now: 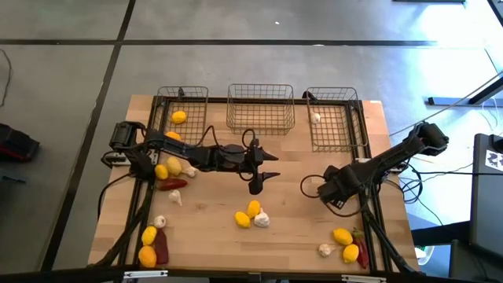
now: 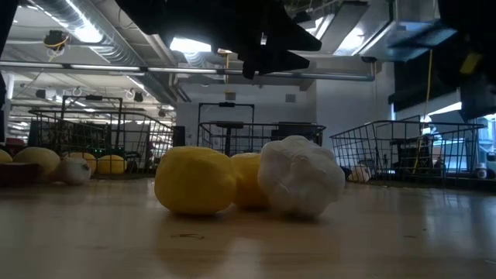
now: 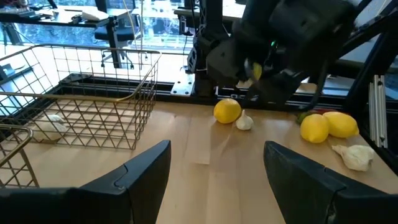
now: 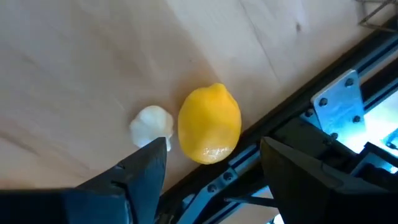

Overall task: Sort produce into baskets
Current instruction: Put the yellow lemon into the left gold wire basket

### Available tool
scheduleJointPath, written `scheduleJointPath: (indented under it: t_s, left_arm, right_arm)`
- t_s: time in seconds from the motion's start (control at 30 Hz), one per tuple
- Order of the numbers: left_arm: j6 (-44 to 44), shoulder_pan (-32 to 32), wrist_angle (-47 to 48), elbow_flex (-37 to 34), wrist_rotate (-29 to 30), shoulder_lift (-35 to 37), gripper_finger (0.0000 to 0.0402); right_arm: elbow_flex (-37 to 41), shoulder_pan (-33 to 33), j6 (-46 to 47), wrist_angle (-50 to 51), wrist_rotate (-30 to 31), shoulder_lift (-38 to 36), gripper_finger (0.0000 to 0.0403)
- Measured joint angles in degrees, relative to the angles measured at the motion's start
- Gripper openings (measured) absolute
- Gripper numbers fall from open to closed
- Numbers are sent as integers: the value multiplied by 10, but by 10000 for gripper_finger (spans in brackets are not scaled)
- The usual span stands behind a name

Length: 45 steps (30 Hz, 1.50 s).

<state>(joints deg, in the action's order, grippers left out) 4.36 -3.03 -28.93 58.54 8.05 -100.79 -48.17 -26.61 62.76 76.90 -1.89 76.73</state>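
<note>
The left gripper (image 1: 266,170) is held above the middle of the light wooden table (image 1: 212,206), its 2 dark fingers (image 3: 143,171) spread apart with nothing between them. The right gripper (image 1: 333,193) is poised over the table's right half, near the front right group of produce, and its fingers (image 4: 146,163) are likewise spread and empty.

3 rectangular wire-mesh baskets are lined up along the far edge of the table. In the left basket (image 1: 181,103) 2 round yellow lemons are seen. The middle basket (image 1: 260,108) is shown with only bare mesh. In the right basket (image 1: 334,118) 1 whitish garlic bulb (image 1: 315,119) lies near the left wall.

Near the front centre, 2 yellow lemons (image 1: 247,214) are placed touching each other, with a white garlic bulb (image 1: 262,219) pressed against them; in the low view this trio (image 2: 248,180) fills the foreground.

On the left side, several lemons (image 1: 167,167), a garlic bulb (image 1: 189,170) and a slim dark red chili pepper (image 1: 174,184) are gathered beside the left arm. Farther forward on the left, 2 more lemons (image 1: 148,245) lie next to another dark red chili (image 1: 161,247), with a garlic bulb (image 1: 159,222) just behind.

At the front right, 2 lemons (image 1: 346,244) and a garlic bulb (image 1: 324,250) are grouped near the table's edge.
</note>
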Motion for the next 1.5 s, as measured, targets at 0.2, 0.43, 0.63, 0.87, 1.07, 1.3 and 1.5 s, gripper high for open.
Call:
scheduleJointPath:
  t_s: [0.2, 0.43, 0.63, 0.87, 1.07, 1.3, 1.5]
  left_arm:
    - [0, 0, 0, 0, 0, 0, 253]
    - [1, 0, -2, 0, 0, 0, 253]
    - [2, 0, -2, 0, 0, 0, 253]
    - [2, 0, -3, 0, 0, 0, 253]
    - [0, 0, -3, 0, 0, 0, 253]
    - [0, 0, -3, 0, 0, 0, 253]
    - [0, 0, 1, 0, 0, 0, 253]
  right_arm:
    - [49, 0, 18, -22, -27, 1, 257]
    - [49, 0, 31, -29, -23, 1, 253]
    - [78, 0, 48, -80, -35, 1, 253]
    - [76, 0, 46, -79, -37, 40, 253]
    - [76, 0, 27, -103, -39, 64, 253]
    - [76, 0, 12, -102, -37, 68, 230]
    - [76, 0, -9, -101, -37, 67, 168]
